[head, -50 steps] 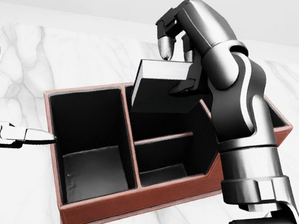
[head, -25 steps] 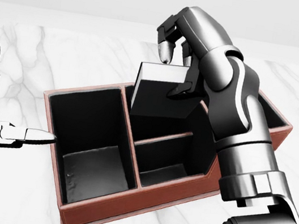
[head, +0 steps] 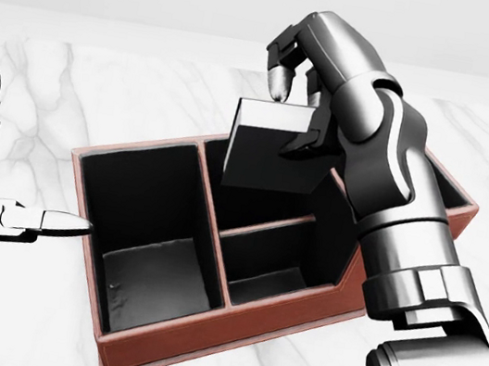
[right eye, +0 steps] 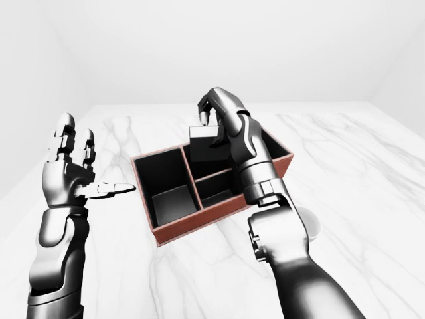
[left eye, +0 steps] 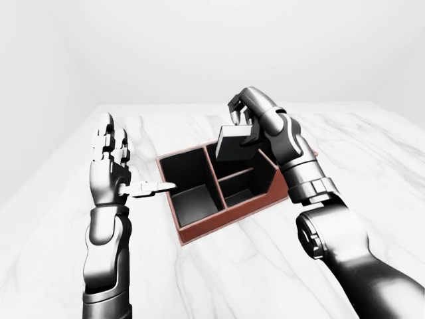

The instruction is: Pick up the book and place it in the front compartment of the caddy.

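A dark book (head: 268, 154) with a pale page edge hangs tilted over the upper middle compartment of the red-brown caddy (head: 198, 349). Its lower edge sits at about the caddy's rim. My right hand (head: 294, 121) is shut on the book's top right corner, one finger over the top edge. The caddy has black insides: a large left compartment (head: 158, 225) and two smaller middle ones. My right forearm hides its right part. In the left-eye view my left hand (left eye: 118, 174) stands open and upright to the left of the caddy, one finger pointing at the rim.
The caddy rests on a white marble tabletop (left eye: 199, 279). In the right-eye view a small white round object (right eye: 311, 224) peeks out behind my right arm, at the caddy's lower right. A plain white wall stands beyond the table.
My right hand and the book have shifted slightly to the right, and the book has turned a little. The left hand and the caddy have stayed still.
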Motion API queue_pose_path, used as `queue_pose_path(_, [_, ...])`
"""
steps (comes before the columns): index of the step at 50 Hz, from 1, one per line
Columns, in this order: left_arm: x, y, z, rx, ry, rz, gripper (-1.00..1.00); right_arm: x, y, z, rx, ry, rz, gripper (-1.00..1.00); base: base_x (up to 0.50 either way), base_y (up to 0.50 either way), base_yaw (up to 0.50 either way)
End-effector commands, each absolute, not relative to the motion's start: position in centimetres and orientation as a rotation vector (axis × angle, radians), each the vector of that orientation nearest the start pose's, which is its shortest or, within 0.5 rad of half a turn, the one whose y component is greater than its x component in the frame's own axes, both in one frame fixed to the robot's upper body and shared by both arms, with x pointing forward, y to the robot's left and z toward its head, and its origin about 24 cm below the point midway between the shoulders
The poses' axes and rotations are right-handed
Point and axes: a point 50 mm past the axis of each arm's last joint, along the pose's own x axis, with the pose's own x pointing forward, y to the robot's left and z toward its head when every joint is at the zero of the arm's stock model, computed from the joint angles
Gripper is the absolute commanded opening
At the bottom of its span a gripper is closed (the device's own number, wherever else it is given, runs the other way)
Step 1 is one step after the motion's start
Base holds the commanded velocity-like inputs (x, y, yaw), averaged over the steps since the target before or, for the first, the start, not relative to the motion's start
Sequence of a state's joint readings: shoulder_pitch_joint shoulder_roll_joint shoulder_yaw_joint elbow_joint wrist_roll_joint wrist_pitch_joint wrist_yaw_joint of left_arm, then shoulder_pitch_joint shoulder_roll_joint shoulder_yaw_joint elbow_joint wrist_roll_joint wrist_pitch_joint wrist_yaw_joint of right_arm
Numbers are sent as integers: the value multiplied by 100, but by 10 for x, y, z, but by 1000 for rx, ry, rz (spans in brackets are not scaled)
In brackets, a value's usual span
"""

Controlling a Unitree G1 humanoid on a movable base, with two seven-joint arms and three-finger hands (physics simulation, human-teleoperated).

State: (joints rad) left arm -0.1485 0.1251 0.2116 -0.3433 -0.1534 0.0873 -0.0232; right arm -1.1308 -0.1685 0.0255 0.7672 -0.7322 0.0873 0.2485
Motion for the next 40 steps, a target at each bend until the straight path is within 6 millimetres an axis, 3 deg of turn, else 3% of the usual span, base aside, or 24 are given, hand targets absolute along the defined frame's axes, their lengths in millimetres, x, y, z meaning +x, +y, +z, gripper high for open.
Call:
queue_pose_path(1, [259,202,156,-11,-424,97,100,416,-102,235,-998,-201,170,-100,0,0,0])
queue_pose_path(40, [260,203,155,-13,-418,100,100,421,-100,222,-1003,-146,169,-100,0,0,0])
